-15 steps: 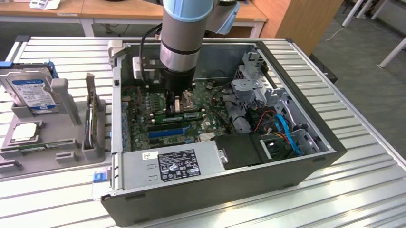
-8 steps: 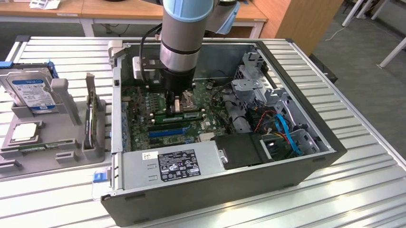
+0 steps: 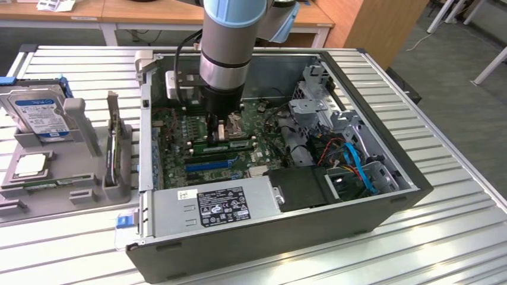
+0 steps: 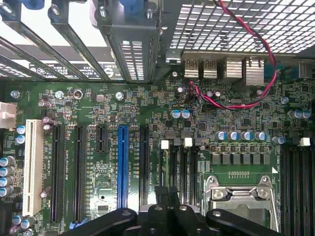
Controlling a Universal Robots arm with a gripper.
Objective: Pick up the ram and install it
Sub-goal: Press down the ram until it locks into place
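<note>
The grey tray (image 3: 16, 211) at the table's (image 3: 443, 237) edge on the exterior view's left holds a blue-labelled hard drive (image 3: 38, 114), a square processor (image 3: 32, 164), a thin board standing on edge (image 3: 116, 139) and, it seems, the ram (image 3: 44, 181). The ram is a narrow green stick lying flat, its long axis along the tray's near edge, one end toward the open computer case (image 3: 262, 237). Inside the case the gripper (image 4: 166, 194) hangs over the motherboard (image 4: 98, 113) with its fingers closed on nothing visible.

Arm (image 3: 228, 41): we see one grey and blue arm, standing near vertical with its wrist pointing straight down. Gripper (image 4: 167, 194): black, its fingers (image 4: 160, 192) pressed together with no gap, nothing visible between them.
</note>
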